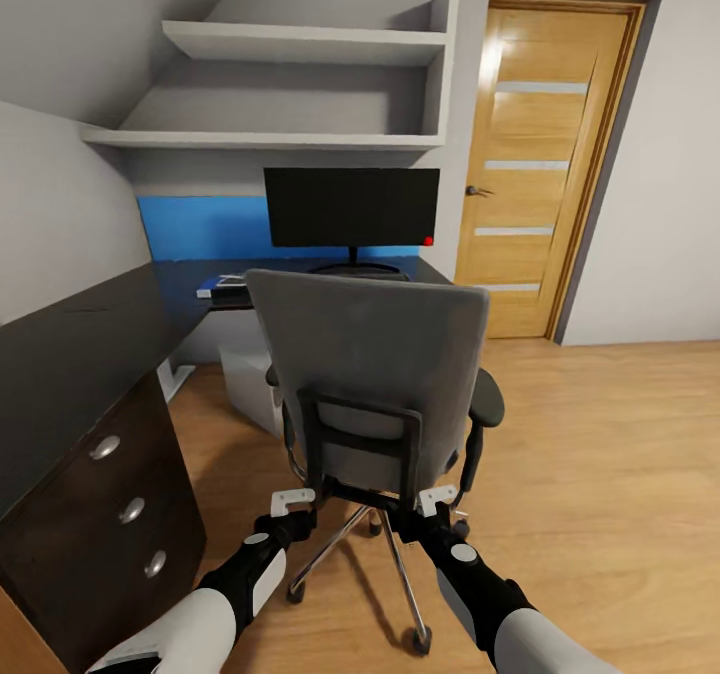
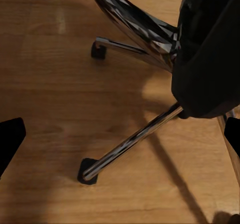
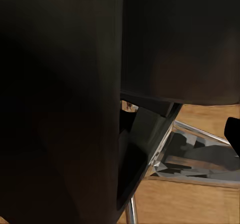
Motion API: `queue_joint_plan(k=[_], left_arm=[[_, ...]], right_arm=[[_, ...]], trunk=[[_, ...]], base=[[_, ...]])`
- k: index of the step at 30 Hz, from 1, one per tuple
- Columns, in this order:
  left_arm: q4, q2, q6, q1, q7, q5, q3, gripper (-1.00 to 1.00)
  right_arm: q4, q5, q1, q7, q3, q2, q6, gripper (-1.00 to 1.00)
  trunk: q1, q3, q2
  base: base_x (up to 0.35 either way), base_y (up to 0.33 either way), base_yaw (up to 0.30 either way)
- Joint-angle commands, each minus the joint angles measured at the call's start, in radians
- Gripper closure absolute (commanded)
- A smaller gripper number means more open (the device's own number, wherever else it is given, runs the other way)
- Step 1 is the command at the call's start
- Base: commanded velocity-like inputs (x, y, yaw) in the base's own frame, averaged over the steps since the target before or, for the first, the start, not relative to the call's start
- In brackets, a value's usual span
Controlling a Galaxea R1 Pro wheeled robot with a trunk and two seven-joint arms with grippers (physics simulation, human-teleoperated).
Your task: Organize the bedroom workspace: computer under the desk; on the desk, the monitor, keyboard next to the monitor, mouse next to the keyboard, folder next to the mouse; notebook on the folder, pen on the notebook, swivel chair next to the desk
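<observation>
— Both grippers first: where are they, and what are they doing?

— Left gripper (image 1: 292, 500) and right gripper (image 1: 438, 499) sit low behind the swivel chair (image 1: 372, 369), one at each side of the black frame under its grey back. From the head view I cannot tell whether the fingers touch the frame. In the left wrist view two dark fingertips (image 2: 10, 139) stand wide apart at the picture's edges, nothing between them but wood floor (image 2: 60, 94) and a chrome leg of the chair base (image 2: 130, 141) ending in a black caster. For the right gripper I cannot tell whether the jaws are spread or pressed together; its wrist view is mostly dark chair parts seen close up.

— Where is everything else?

— Ahead of the chair, the black desk (image 1: 70, 354) runs along the left wall and turns across the far wall. On the far stretch stands the monitor (image 1: 352, 208), screen dark, a red dot at its lower right corner. Left of it lies the blue folder (image 1: 222, 289), something grey on top, too small to tell. A white box, probably the computer (image 1: 245, 384), sits under the desk
</observation>
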Motion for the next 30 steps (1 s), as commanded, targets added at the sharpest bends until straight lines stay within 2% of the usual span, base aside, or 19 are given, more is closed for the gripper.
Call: queue_joint_plan(k=[1, 9, 19, 30], left_arm=[[0.000, -0.001, -0.002, -0.001, 0.001, -0.011, 0.009, -1.00], [0.000, 0.000, -0.002, -0.001, 0.001, -0.011, 0.009, -1.00], [0.000, 0.000, -0.002, -0.001, 0.002, -0.010, 0.009, -1.00], [0.000, -0.001, -0.002, -0.001, 0.001, -0.011, 0.009, -1.00]], right_arm=[[0.000, 0.008, -0.001, -0.001, -0.003, 0.000, -0.003, -1.00], [0.000, 0.008, -0.001, -0.001, -0.003, 0.000, -0.003, -1.00], [0.000, 0.008, -0.001, -0.001, -0.003, 0.000, -0.003, -1.00], [0.000, 0.008, -0.001, -0.001, -0.003, 0.000, -0.003, -1.00]], trunk=[[0.000, -0.001, 0.000], [0.000, -0.004, 0.000], [0.000, -0.015, 0.000], [0.000, -0.017, 0.000]], base=[[0.322, 0.000, 0.000], [0.286, 0.000, 0.036], [0.083, 0.000, 0.133], [0.166, 0.000, 0.015]])
